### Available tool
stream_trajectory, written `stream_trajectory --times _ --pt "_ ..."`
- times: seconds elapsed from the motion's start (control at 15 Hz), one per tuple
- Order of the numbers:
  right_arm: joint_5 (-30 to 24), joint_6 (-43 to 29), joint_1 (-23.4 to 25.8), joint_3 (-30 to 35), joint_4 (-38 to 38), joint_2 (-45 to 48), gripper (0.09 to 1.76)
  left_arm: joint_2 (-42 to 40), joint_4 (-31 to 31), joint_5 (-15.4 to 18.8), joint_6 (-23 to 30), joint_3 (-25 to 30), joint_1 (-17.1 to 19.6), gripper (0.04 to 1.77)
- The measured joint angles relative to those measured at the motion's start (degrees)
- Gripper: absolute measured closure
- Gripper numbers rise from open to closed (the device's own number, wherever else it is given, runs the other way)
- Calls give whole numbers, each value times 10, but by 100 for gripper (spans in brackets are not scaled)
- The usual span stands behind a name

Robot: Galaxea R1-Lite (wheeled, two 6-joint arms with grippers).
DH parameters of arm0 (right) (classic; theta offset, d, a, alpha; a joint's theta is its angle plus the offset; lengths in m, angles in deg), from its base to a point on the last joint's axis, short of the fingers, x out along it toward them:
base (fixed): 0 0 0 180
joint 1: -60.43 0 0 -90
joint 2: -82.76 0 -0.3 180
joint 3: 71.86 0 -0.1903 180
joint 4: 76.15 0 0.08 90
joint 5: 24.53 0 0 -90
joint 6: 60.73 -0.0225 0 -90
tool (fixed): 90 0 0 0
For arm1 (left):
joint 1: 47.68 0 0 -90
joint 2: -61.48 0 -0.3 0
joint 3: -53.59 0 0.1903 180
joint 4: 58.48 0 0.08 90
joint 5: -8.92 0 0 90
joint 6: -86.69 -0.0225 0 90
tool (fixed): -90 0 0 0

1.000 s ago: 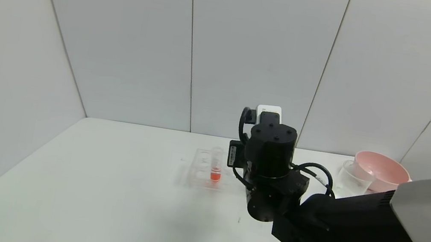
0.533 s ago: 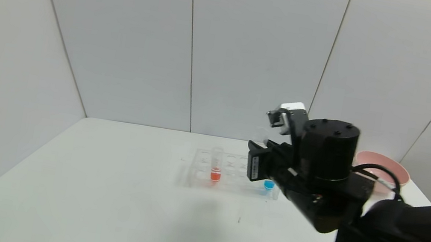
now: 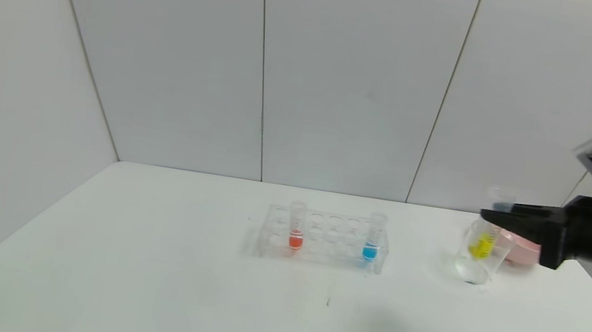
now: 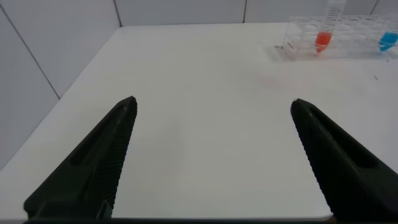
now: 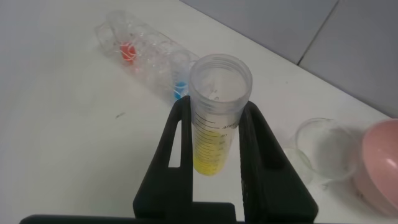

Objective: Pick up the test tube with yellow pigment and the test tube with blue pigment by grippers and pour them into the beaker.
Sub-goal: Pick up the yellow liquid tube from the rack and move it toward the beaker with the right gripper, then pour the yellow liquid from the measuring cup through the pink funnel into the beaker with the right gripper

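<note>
Left gripper [image 4: 211, 155] — idle, low over the bare near-left part of the table [image 3: 135, 283], fingers spread wide, nothing between them. Well apart from the work.

Mid-table: clear tube rack [image 3: 323, 238]. A red-liquid tube [image 3: 296, 226] stands toward its left end; the test tube with blue pigment [image 3: 373, 237] stands upright at its right end, not yet picked.

Right side: right gripper [image 3: 493, 212] clamped on the test tube with yellow pigment [image 3: 486, 235], roughly upright, open mouth up, yellow liquid low in the tube. In the head view the tube overlaps the beaker [image 3: 476, 260], which has nothing coloured in it; whether the tube's bottom is above, in front of or inside the rim cannot be told. The right wrist view shows the beaker [image 5: 323, 152] off to one side of the tube [image 5: 214, 115], so the mouth is probably not lined up yet.

Risks, as judged:
- Tipping before the mouth is over the rim would spill pigment onto the table.
- The beaker is light and clear — a nudge from tube or fingers could shove or topple it.
- The grip is on smooth plastic; the tube may slip or rotate during the tilt.

Around: pink bowl [image 3: 520, 248] just behind the beaker, partly hidden by the gripper; it crowds the far side and could catch stray liquid. Nothing stands between rack and beaker.
</note>
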State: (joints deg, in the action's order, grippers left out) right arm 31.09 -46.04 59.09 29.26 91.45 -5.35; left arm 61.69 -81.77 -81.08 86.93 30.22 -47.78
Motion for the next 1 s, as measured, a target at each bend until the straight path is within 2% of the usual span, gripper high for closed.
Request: stream_trajectory --times 0.13,0.33,0.53,0.8,0.87,1.0 --pt "-83 56 92 -21 -13 -11 135 0 0 0 0 0 0 5" --pt "-116 89 164 -106 -47 -64 135 0 0 0 0 0 0 5" --pt "-120 151 202 -247 -182 -126 135 0 0 0 0 0 0 5" --pt "-119 281 230 -486 -439 -227 135 0 0 0 0 0 0 5" --pt "-112 333 233 -534 -482 -257 135 0 0 0 0 0 0 5" --pt "-77 407 228 -576 -519 -300 135 0 0 0 0 0 0 5"
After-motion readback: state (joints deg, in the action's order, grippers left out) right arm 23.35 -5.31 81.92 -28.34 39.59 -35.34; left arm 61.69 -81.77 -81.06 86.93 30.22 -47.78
